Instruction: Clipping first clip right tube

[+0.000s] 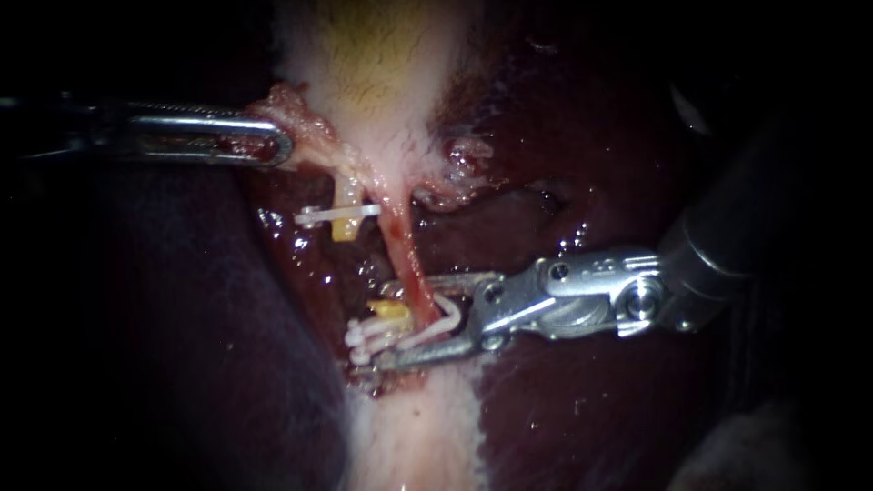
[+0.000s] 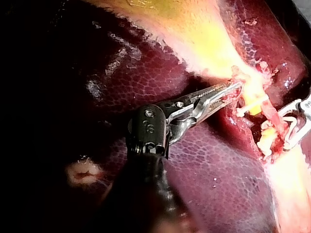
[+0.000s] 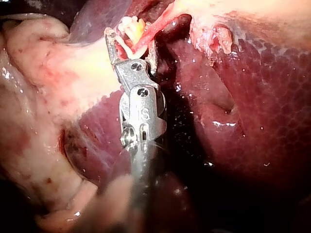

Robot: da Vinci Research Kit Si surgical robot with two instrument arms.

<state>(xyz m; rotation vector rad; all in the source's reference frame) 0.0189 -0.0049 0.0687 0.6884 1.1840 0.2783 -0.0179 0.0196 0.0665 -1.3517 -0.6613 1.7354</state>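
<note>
Endoscope view: from the upper left the left instrument (image 1: 182, 135) runs level across dark, glossy liver (image 1: 136, 364). Its ridged steel end effector (image 1: 277, 150) is clamped on a ragged pink flap (image 1: 305, 118) at the edge of the pale, yellow-topped gallbladder (image 1: 382, 55). Just right of it, in the middle of the frame, a short yellow tube stub (image 1: 344, 227) carries a thin upper clip (image 1: 336, 215) set crosswise. Lower down, a cluster of lower clips (image 1: 362, 338) and a second yellow stub (image 1: 391, 309) crowd the tips of the right end effector (image 1: 382, 325). The right tube (image 1: 400, 232), a wet red strand, drops from the gallbladder and passes between those jaws. They stand apart, holding a V-shaped white clip (image 1: 441, 316) that straddles the tube. The right instrument (image 1: 582, 286), with its shiny hinged wrist, enters from the right.
</note>
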